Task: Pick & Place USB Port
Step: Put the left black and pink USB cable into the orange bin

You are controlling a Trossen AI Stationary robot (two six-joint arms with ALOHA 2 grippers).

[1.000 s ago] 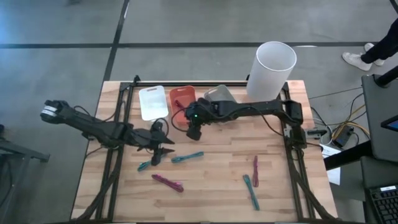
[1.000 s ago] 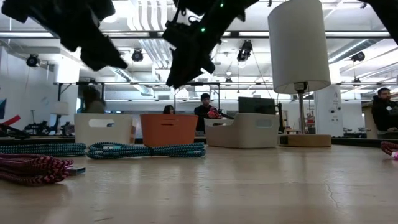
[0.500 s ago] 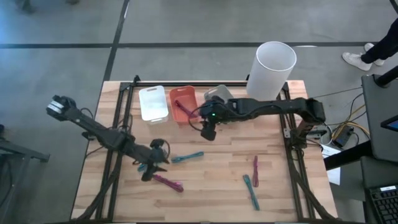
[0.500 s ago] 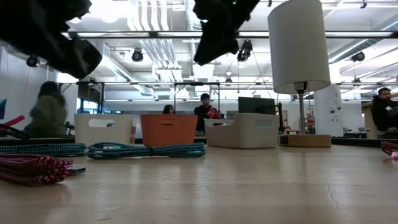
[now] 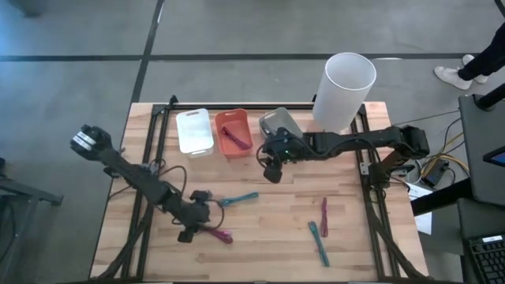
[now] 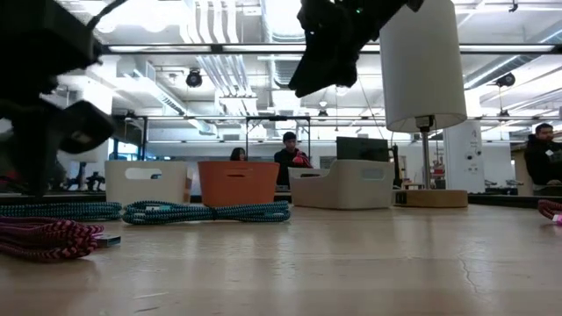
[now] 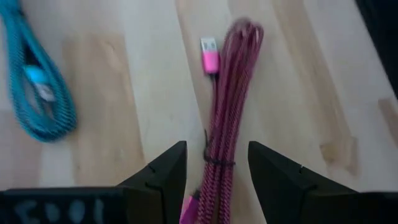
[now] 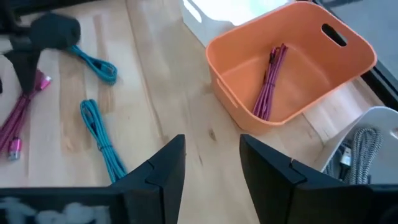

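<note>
While my left gripper (image 7: 211, 171) hangs released over the coiled magenta braided USB cable (image 7: 229, 112) at the wooden table's (image 5: 268, 229) front, right gripper (image 5: 271, 173) empty and parted farther back, another magenta cable (image 8: 269, 81) in the orange plastic bin (image 8: 292, 59) beyond.

Six bundled braided USB cables lie on the wooden table: a pink one (image 5: 215, 232) and two teal ones (image 5: 238, 199) toward the front-left, another pink (image 5: 323, 217) and teal (image 5: 319, 243) toward the front-right, and a pink one (image 5: 233, 137) inside the orange bin (image 5: 243, 126) near the back edge.
</note>
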